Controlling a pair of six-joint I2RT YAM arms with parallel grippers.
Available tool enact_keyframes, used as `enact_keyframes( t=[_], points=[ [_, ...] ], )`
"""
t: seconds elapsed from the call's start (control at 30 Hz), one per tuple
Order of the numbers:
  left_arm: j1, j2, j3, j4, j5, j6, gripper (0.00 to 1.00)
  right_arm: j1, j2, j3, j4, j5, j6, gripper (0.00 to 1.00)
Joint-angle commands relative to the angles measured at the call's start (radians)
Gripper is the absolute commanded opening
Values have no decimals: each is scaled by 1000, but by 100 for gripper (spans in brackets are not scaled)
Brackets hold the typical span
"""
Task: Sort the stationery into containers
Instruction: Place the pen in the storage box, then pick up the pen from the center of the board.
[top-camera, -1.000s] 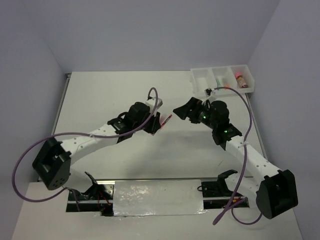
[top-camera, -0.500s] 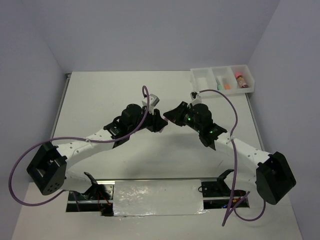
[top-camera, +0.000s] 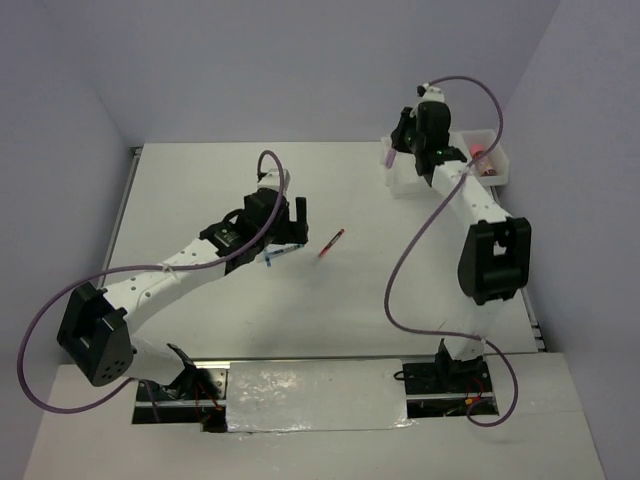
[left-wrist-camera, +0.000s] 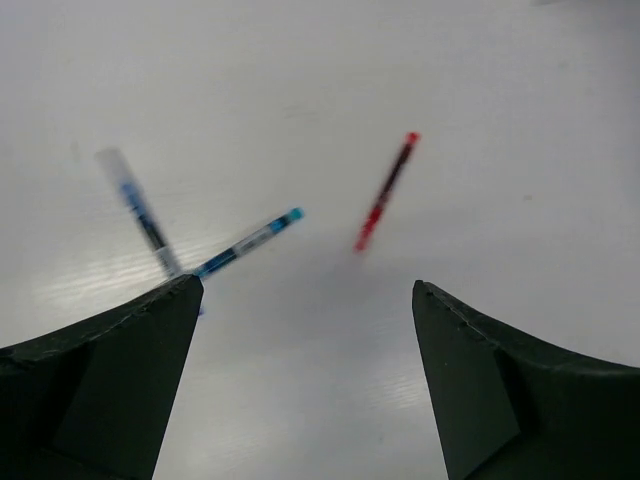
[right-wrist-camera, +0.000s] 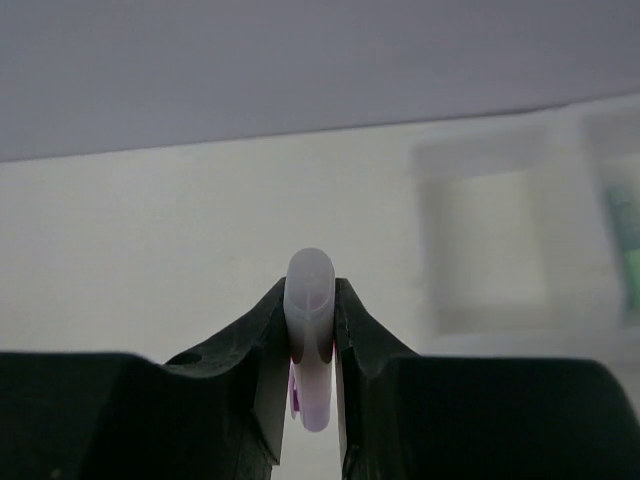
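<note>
My right gripper (right-wrist-camera: 312, 300) is shut on a purple highlighter (right-wrist-camera: 310, 330) that stands end-on between its fingers. In the top view this gripper (top-camera: 392, 152) hangs at the left end of the white tray (top-camera: 497, 168), the containers (right-wrist-camera: 490, 250). A green item (right-wrist-camera: 625, 230) lies in the compartment beside. A pink-capped tube (top-camera: 479, 153) sits in the right compartment. My left gripper (top-camera: 285, 230) is open above the table's middle, nothing between its fingers (left-wrist-camera: 308, 290). Ahead of it lie a red pen (left-wrist-camera: 385, 190), a blue pen (left-wrist-camera: 248, 243) and another blue pen (left-wrist-camera: 140, 212).
The red pen (top-camera: 332, 241) and a blue pen (top-camera: 281, 255) lie loose on the white table (top-camera: 200, 190), just right of and under my left gripper. Purple cables loop off both arms. Walls close the table at the back and both sides.
The two grippers met mid-table. My left gripper has since opened and drawn back left. My right gripper has shut on the purple highlighter and swung up to the tray.
</note>
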Motion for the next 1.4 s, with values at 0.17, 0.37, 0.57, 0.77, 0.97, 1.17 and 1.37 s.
enact_keyframes(
  t=[0.17, 0.37, 0.57, 0.77, 0.97, 1.17, 1.37],
  points=[
    [29, 4, 23, -215, -116, 36, 99, -175, 422, 618, -332, 111, -327, 0],
    [27, 86, 56, -117, 22, 143, 99, -233, 593, 862, -367, 108, -379, 3],
    [12, 288, 168, -3, 182, 292, 96, -301, 640, 815, -303, 82, -334, 13],
    [9, 430, 279, 23, 222, 321, 96, -324, 641, 790, -278, 16, -294, 93],
    [7, 475, 330, 18, 257, 338, 92, -312, 560, 766, -313, -9, -182, 100],
    [4, 524, 394, -66, 257, 326, 88, -214, 203, 337, -258, 71, -38, 100],
    [4, 335, 319, -168, -47, 66, 90, 70, -113, -165, -123, 229, 134, 100]
  ],
)
